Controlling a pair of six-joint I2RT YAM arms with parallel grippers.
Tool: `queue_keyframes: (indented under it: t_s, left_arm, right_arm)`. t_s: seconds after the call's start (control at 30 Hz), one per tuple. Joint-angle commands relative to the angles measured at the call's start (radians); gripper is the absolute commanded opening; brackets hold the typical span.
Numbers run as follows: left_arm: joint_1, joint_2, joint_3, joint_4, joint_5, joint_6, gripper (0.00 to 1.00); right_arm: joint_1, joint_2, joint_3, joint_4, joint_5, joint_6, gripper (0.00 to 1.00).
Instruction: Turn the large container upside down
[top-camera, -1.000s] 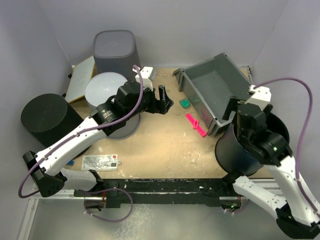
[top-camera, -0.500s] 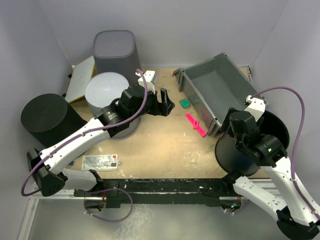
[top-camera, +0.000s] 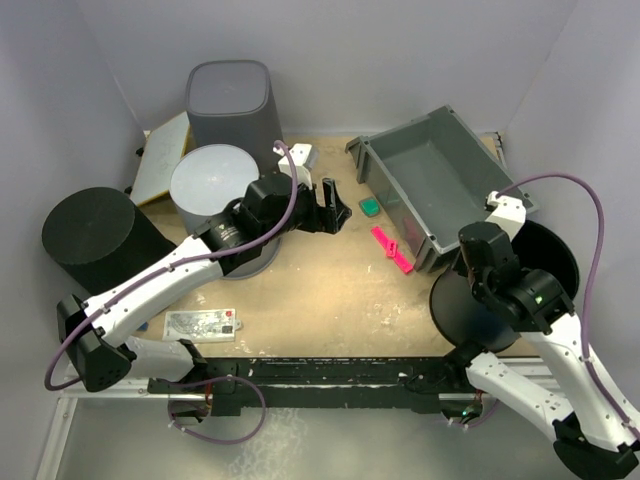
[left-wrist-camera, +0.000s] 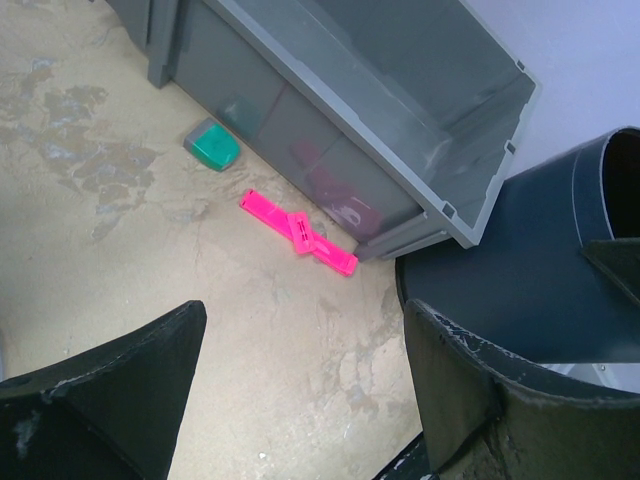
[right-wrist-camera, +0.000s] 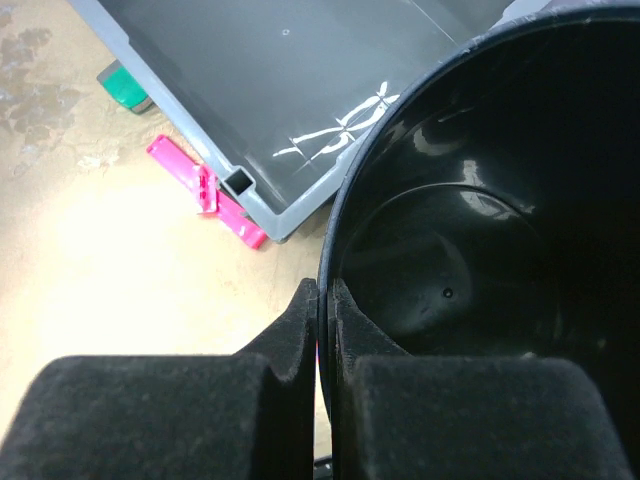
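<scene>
The large container (top-camera: 452, 305) is a black round bucket standing upright at the right front of the table, its mouth facing up. In the right wrist view its dark inside (right-wrist-camera: 480, 250) fills the right half. My right gripper (right-wrist-camera: 325, 292) is shut on its near-left rim, one finger outside and one inside the wall; from above, the right gripper (top-camera: 472, 268) sits under the wrist at that rim. My left gripper (top-camera: 330, 205) hovers open over the table's middle. The left wrist view shows the left gripper (left-wrist-camera: 305, 315) with nothing between its fingers and the bucket (left-wrist-camera: 500, 270) off to the right.
A grey rectangular bin (top-camera: 425, 185) lies tilted just behind the bucket. A pink strip (top-camera: 392, 250) and a green block (top-camera: 370, 207) lie beside it. At the left are a black cylinder (top-camera: 90, 235), a light grey round tub (top-camera: 210, 175) and a tall grey bin (top-camera: 230, 100).
My right gripper has come down onto the bucket's rim and closed on it. The left arm has moved slightly down, its gripper still open.
</scene>
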Motion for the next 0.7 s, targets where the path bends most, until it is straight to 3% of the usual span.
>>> queue_keyframes:
  t_s: [0.0, 0.2, 0.4, 0.67]
  left_arm:
    - [0.001, 0.004, -0.012, 0.058, -0.011, -0.015, 0.78]
    - [0.000, 0.014, -0.007, 0.053, -0.103, -0.052, 0.78]
    - [0.001, -0.013, -0.023, 0.078, -0.138, -0.086, 0.78]
    - [0.001, -0.094, -0.054, 0.101, -0.189, -0.122, 0.78]
  right_arm:
    - [0.000, -0.021, 0.123, 0.009, 0.006, -0.094, 0.00]
    - [0.002, 0.066, 0.413, -0.099, 0.019, -0.205, 0.00]
    - [0.001, 0.142, 0.697, -0.146, -0.086, -0.293, 0.00]
    - [0.002, 0.159, 0.766, 0.029, -0.309, -0.340, 0.00]
